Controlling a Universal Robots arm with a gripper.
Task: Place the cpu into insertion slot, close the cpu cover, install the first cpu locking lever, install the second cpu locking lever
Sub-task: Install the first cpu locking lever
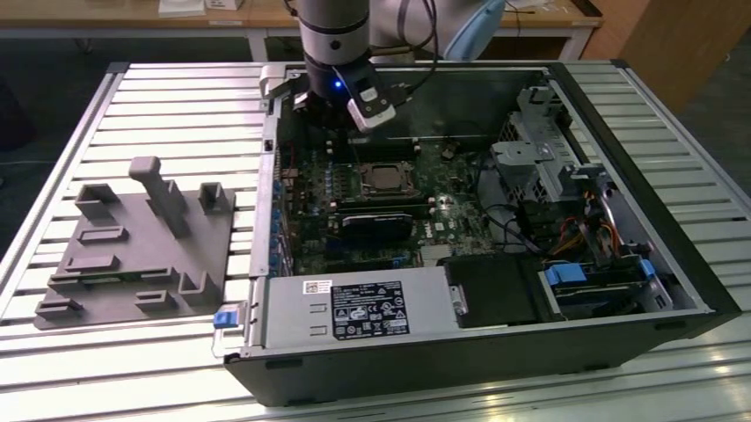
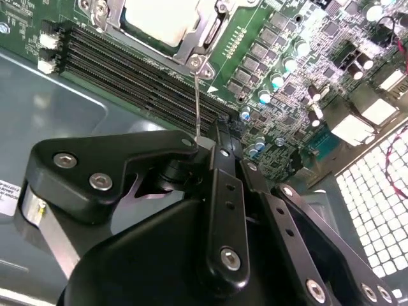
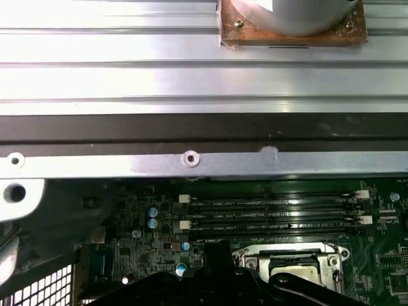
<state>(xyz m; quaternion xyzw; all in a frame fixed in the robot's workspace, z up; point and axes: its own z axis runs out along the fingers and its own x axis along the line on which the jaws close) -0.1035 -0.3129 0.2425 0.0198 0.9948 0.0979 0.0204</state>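
Here, my end effector (image 2: 207, 141) pinched shut on the thin cpu locking lever (image 2: 199, 95), cpu (image 2: 159, 16) seated under the closed cpu cover (image 2: 207, 35).

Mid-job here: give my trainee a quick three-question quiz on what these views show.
1. True or false: the square silver-topped cpu sits socketed beside the long black memory slots.
2. The thin metal locking lever ends nearest: A the black gripper, B a blue drive caddy, C orange cables.
3. The grey moulded fixture plate lies on the exterior view's ____ of the black computer case.
Key: 1 true; 2 A; 3 left.
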